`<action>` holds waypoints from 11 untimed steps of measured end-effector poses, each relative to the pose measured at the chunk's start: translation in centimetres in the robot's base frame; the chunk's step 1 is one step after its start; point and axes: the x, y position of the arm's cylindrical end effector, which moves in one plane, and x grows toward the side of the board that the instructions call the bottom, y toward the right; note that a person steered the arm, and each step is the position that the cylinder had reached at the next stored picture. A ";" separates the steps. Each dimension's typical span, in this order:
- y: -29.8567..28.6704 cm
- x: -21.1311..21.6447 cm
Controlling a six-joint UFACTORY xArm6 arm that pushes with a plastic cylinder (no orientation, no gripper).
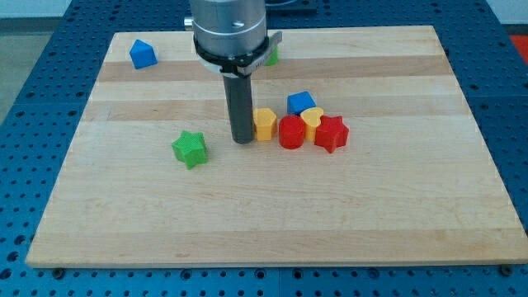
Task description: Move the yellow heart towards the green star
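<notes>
The yellow heart (312,118) sits right of centre, wedged between a red cylinder (291,132), a red star (331,134) and a blue cube (301,103). The green star (190,148) lies alone to the left of centre. My tip (242,139) rests on the board between them, touching the left side of a yellow hexagonal block (264,124). The tip is about two block widths left of the heart, with the yellow block and red cylinder in between.
A blue triangular block (143,54) lies at the top left. A green block (271,56) is mostly hidden behind the arm's housing (231,29) at the top. The wooden board (412,214) ends in blue perforated table on all sides.
</notes>
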 end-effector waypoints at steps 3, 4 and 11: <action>-0.1 -4.3; -0.3 -5.5; 2.2 -6.1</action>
